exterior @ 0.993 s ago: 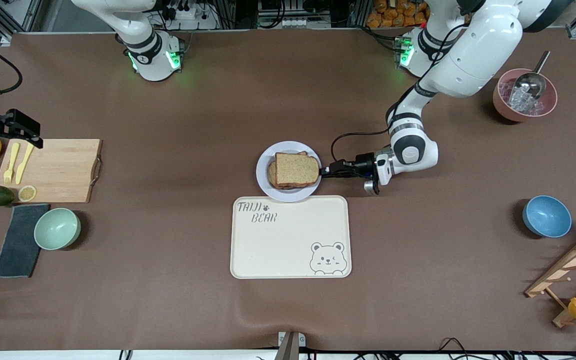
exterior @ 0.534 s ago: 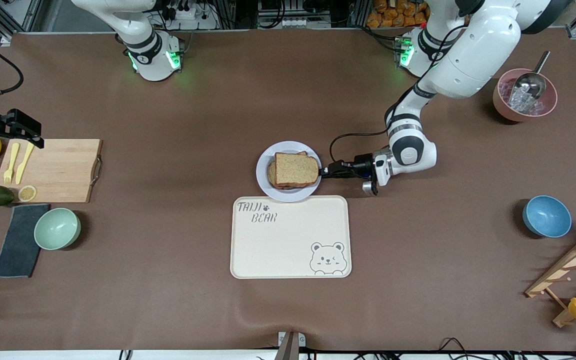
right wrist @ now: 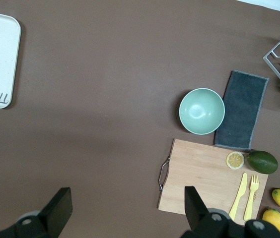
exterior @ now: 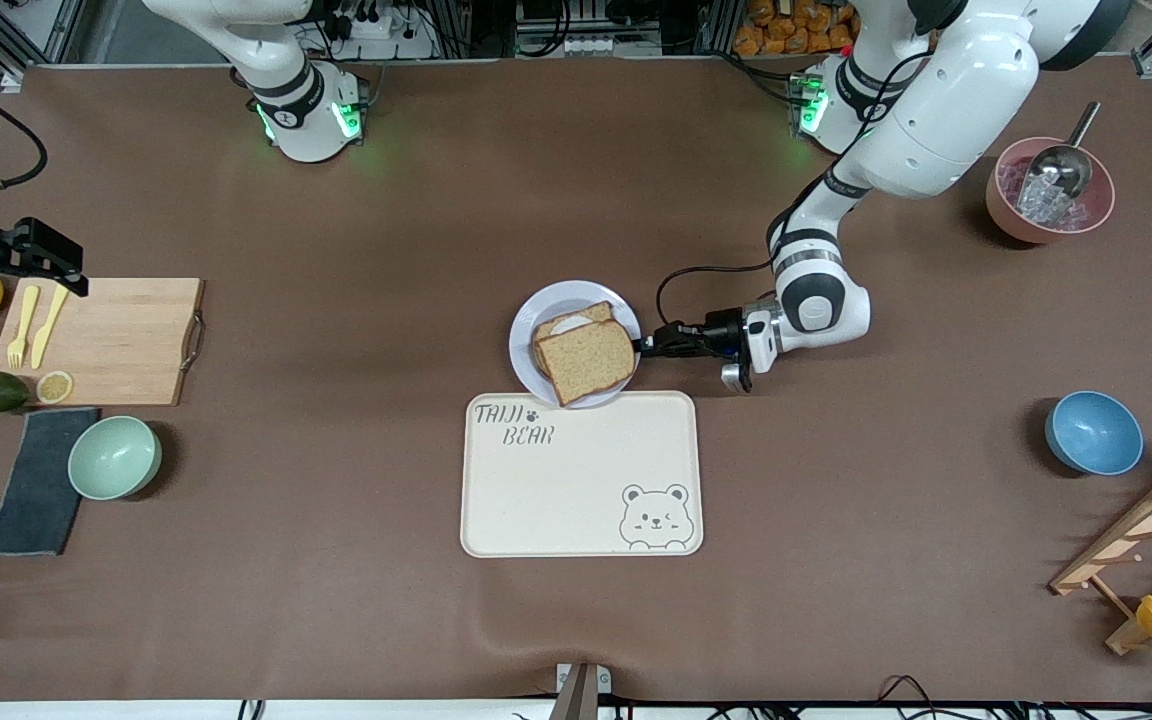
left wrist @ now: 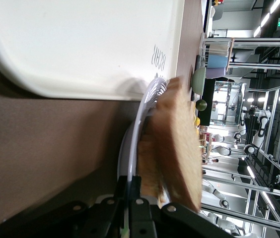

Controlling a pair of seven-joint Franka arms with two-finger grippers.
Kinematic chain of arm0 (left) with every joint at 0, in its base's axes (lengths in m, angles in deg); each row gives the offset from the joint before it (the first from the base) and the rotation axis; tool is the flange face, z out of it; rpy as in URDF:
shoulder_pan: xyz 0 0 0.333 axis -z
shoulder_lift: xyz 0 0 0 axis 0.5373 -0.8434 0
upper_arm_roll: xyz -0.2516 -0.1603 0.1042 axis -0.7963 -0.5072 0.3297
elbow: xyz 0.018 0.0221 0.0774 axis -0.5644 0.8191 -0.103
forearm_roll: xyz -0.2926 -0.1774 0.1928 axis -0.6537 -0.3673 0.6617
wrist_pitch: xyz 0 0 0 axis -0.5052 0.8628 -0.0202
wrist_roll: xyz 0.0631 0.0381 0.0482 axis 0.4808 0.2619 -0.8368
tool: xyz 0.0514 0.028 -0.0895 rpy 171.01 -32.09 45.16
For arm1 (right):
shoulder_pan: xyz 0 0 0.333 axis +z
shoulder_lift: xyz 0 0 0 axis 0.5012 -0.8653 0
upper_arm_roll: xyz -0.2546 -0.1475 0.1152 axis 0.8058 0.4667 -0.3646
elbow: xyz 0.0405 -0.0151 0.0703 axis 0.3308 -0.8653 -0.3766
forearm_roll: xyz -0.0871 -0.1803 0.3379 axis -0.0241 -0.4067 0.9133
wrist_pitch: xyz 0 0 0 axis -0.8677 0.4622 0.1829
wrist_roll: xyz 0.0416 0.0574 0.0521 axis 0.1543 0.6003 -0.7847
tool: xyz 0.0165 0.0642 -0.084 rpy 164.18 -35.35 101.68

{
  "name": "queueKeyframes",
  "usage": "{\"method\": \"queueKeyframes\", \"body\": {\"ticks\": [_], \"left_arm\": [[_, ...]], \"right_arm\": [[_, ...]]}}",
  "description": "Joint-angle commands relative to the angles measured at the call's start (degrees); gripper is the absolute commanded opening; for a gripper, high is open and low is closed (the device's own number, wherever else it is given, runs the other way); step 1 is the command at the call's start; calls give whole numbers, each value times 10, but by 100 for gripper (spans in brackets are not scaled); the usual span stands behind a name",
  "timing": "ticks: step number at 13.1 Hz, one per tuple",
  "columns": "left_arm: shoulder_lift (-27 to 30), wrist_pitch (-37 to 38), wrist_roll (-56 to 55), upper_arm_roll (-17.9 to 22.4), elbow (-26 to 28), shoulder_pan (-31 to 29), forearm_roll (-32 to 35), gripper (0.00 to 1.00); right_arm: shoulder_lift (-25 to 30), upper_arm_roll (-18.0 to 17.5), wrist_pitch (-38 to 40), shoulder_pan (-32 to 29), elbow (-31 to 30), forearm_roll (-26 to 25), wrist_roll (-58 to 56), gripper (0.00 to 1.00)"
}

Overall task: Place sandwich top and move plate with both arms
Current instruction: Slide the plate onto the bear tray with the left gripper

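The left gripper point(exterior: 648, 346) is low at the table, at the side of the plate point(exterior: 533, 315) that faces the left arm's end, and its fingers are pressed together on the plate's rim. In the left wrist view the thin rim of the plate point(left wrist: 139, 130) goes straight between the two black fingers point(left wrist: 136, 212). The plate is tilted: the held edge is lifted.

The sandwich top point(exterior: 586, 362) lies on the plate, turned at an angle and slid toward the tray, so that one corner reaches the plate's edge nearest the tray. Under it, a darker slice point(exterior: 568, 323) with something pale on it shows at the side away from the front camera. In the left wrist view the sandwich top point(left wrist: 183, 153) leans just beside the gripper.

The cream tray point(exterior: 581, 474) with a bear print lies directly beside the plate, nearer to the front camera, and the plate's edge touches or nearly touches its rim.

The right gripper point(right wrist: 122, 215) waits high over the right arm's end of the table with its fingers wide apart and nothing between them. Under it are a wooden cutting board point(right wrist: 212, 177) with a yellow knife point(right wrist: 239, 196) and fork point(right wrist: 250, 196), a lemon slice point(right wrist: 235, 159), an avocado point(right wrist: 262, 161), a mint bowl point(right wrist: 201, 111) and a dark cloth point(right wrist: 241, 109).

Toward the left arm's end stand a blue bowl point(exterior: 1093, 432) and a pink bowl point(exterior: 1008, 211) with a metal scoop point(exterior: 1063, 164).
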Motion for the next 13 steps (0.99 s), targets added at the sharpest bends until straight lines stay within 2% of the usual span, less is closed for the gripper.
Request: {"method": "queueKeyframes", "body": {"ticks": [1,9,13], "left_arm": [[-7,-3,15,-1,-11,6,-16,0],[-2,-3,46,-2,-40,5,-14,0],[6,-2,43,-25,-50,-9,-17,0]], "right_arm": [[14,-10,2,-15,-12,-3,9,100],[14,-9,3,-16,-12,2,9,100],[14,-7,3,-18,-12,2,9,100]]}}
